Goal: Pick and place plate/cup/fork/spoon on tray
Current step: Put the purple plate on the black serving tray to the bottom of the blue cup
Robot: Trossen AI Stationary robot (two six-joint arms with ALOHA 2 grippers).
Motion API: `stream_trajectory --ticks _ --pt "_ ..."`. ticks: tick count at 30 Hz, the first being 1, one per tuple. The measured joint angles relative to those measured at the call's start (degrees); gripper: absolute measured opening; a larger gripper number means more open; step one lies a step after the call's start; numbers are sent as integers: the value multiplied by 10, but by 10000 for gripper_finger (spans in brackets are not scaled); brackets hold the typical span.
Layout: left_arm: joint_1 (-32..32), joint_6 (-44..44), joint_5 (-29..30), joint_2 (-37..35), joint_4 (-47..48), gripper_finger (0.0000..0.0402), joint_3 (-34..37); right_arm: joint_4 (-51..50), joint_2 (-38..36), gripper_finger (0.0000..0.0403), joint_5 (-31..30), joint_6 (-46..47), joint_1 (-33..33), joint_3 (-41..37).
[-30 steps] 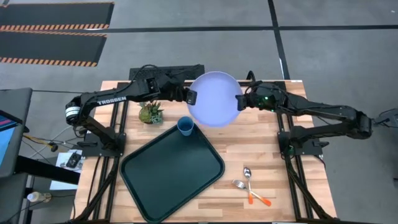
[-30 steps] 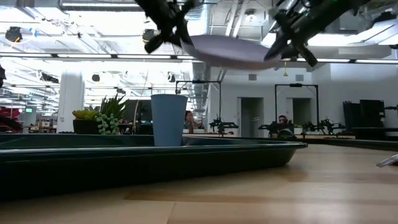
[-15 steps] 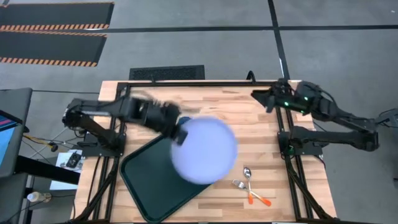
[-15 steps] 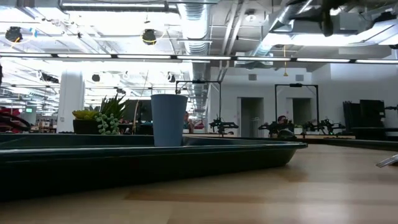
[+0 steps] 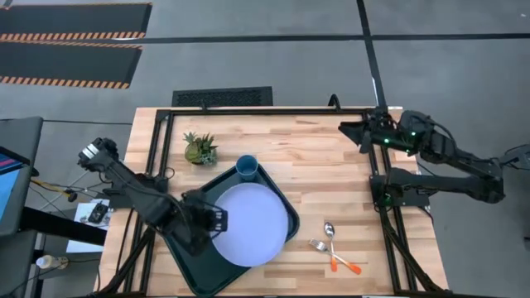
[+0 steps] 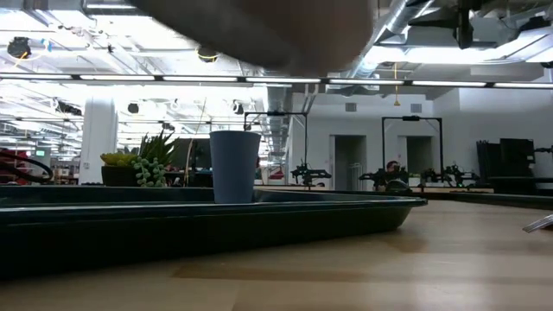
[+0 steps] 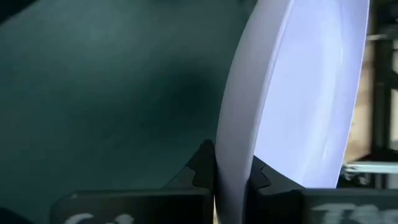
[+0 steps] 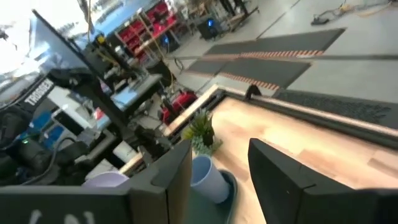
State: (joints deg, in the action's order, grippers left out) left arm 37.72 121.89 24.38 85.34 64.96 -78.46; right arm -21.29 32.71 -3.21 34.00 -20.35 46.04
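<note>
The pale lavender-blue plate (image 5: 252, 225) hangs over the dark green tray (image 5: 186, 252), clear of it; in the low view it is a blur at the top (image 6: 259, 26). My left gripper (image 5: 215, 226) is shut on its left rim. The blue cup (image 5: 247, 167) stands upright in the tray's far corner. The spoon (image 5: 330, 230) and the fork (image 5: 318, 244) lie on the wood to the right of the tray, their orange handles toward the near edge. My right gripper (image 5: 349, 132) is open and empty at the far right. My left gripper pinches the plate's rim (image 7: 231, 177) between its two fingers, at the plate's left side. The fingers come down steeply from the table's left. The plate is lifted clear above the tray, roughly level.
A small green potted plant (image 5: 199, 149) stands on the wood beyond the tray's far-left side. Bare wood lies in the table's far middle and right of the tray, around the cutlery. The table's black frame runs along its edges.
My right gripper has let go of the plate and drawn back toward the far right edge. My left gripper has swung the plate quickly from the table's far middle toward the near edge, so it now hangs over the tray. The cup has stayed put.
</note>
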Motion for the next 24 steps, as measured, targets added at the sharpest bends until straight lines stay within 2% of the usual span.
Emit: stream_trajectory --ticks 4,7,14,20,24 --pt "3 16 -39 0 -85 10 62 -3 11 176 3 0 0 0" --pt "3 18 -44 0 -148 12 102 -2 15 176 5 0 0 0" --pt "-21 31 -45 0 -187 10 180 -4 15 175 6 0 0 0" --pt "-58 -16 -46 0 -315 6 240 -8 15 174 5 0 0 0" --pt "-84 -34 -45 0 -338 8 258 -12 15 171 5 0 0 0"
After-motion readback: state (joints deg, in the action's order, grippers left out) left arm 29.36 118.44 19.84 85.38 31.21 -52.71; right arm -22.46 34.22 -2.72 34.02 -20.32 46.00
